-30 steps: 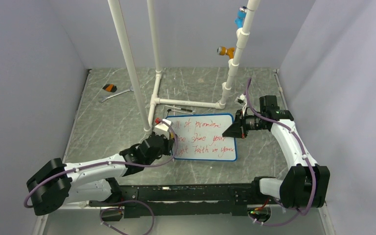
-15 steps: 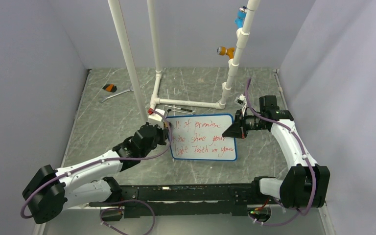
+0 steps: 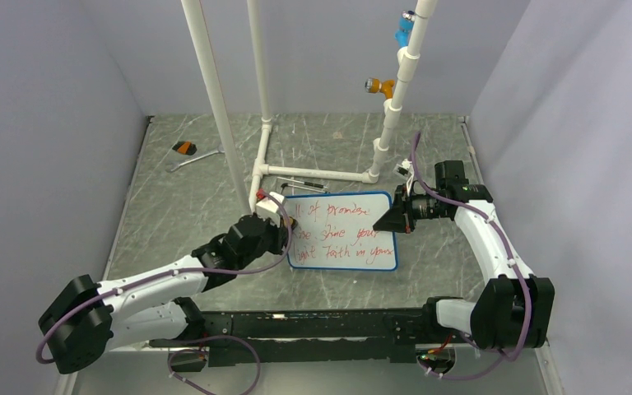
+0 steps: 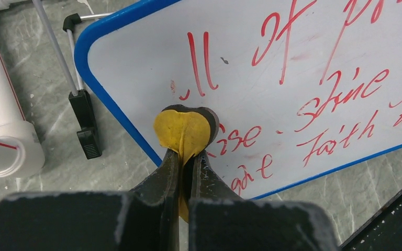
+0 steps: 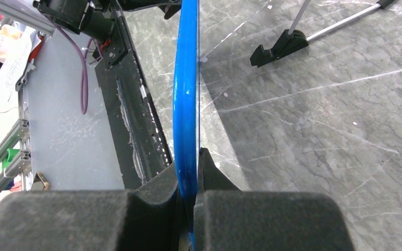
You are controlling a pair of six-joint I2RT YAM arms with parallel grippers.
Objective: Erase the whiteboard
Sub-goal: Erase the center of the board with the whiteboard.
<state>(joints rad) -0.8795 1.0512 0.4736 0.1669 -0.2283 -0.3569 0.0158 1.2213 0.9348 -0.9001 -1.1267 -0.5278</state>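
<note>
Shifted over the last half second: left gripper (image 3: 282, 224), only slightly, near the left border of the whiteboard (image 3: 341, 231). Unchanged in place: right gripper (image 3: 387, 220) and the board itself.

Left wrist view: jaws pressed together on a yellow eraser pad (image 4: 184, 130) with dark backing, laid against the white face just inside the blue frame, below the letters "ll". Lower part of the pad hidden between the fingers (image 4: 162, 177). Faint red smear beside the pad. First letters of the three red handwritten lines gone or covered, not decidable which. Right part of the writing cut off by the picture edge.

Right wrist view: board seen edge-on as a blue strip, face invisible. Jaws pinching the frame at the right border, fingertips partly lost behind the rim.

Position of the whiteboard: held up above the grey marbled table (image 3: 173, 214), just in front of the white PVC pipe frame (image 3: 313, 172), between the two grippers. Flat or tilted: not readable from above.

Beyond the upper border, a thin metal rod (image 3: 300, 182) with black end caps, just beside the frame, contact not decidable. Far left, a wrench (image 3: 196, 158) and a small orange-and-black object (image 3: 183, 148), too small to identify. Upright pipes cut off at the top edge.
</note>
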